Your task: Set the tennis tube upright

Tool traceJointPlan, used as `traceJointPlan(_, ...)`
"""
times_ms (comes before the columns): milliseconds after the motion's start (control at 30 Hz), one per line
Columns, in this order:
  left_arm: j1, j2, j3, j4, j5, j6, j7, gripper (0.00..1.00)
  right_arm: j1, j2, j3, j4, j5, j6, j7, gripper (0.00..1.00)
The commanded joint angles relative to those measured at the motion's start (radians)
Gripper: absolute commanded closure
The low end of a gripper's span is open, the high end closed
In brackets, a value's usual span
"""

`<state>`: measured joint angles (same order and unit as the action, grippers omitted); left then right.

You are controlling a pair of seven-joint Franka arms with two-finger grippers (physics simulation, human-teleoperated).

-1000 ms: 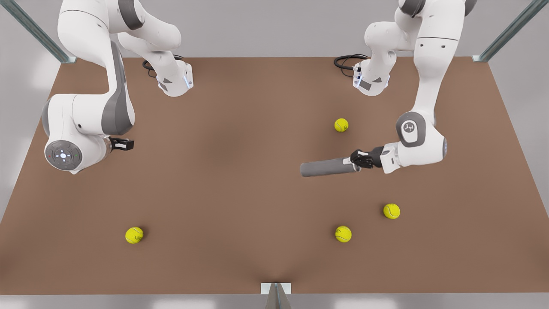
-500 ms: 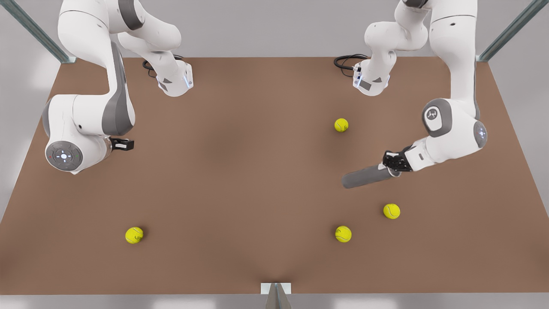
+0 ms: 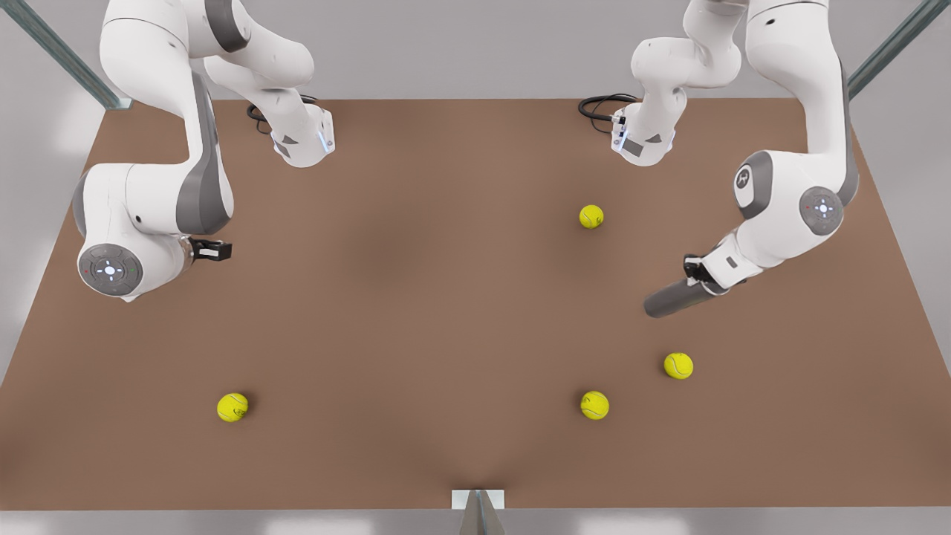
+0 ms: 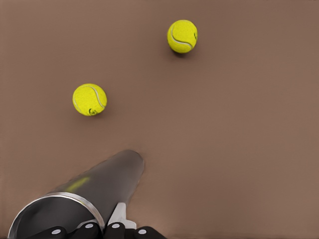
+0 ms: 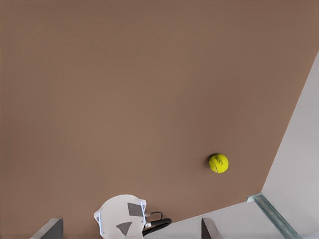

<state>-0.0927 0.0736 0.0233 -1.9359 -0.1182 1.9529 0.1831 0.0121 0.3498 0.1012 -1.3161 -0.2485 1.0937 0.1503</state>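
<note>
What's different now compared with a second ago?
The left claw, shut on the tennis tube, carried it toward the front view's right, swinging its free end nearer the camera. The right claw, waiting, and the four tennis balls stayed put.

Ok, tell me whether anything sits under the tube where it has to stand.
Nothing visible does. The left gripper holds the tennis tube tilted above bare table. The nearest tennis ball lies apart, nearer the camera. The right gripper waits far off.
</note>
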Motion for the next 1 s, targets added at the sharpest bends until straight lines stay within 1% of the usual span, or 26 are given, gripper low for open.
traceJointPlan(0,-0.007,0.002,0.000,0.000,0.032,0.000,-0.001,0.79,0.000,0.000,0.000,0.000,0.000,0.000,0.000,0.00)
traceJointPlan(467,-0.025,0.058,-0.003,-0.005,0.054,-0.045,-0.091,0.79,0.002,0.001,0.000,0.002,-0.002,0.000,0.000,0.00)
traceJointPlan(633,-0.025,0.060,-0.003,-0.005,0.106,-0.083,-0.140,0.79,0.002,0.005,0.000,0.002,-0.002,0.000,0.000,0.00)
traceJointPlan(967,-0.032,0.074,-0.003,-0.005,0.107,-0.095,-0.163,0.79,0.002,0.005,0.000,0.000,-0.002,0.000,0.000,0.00)
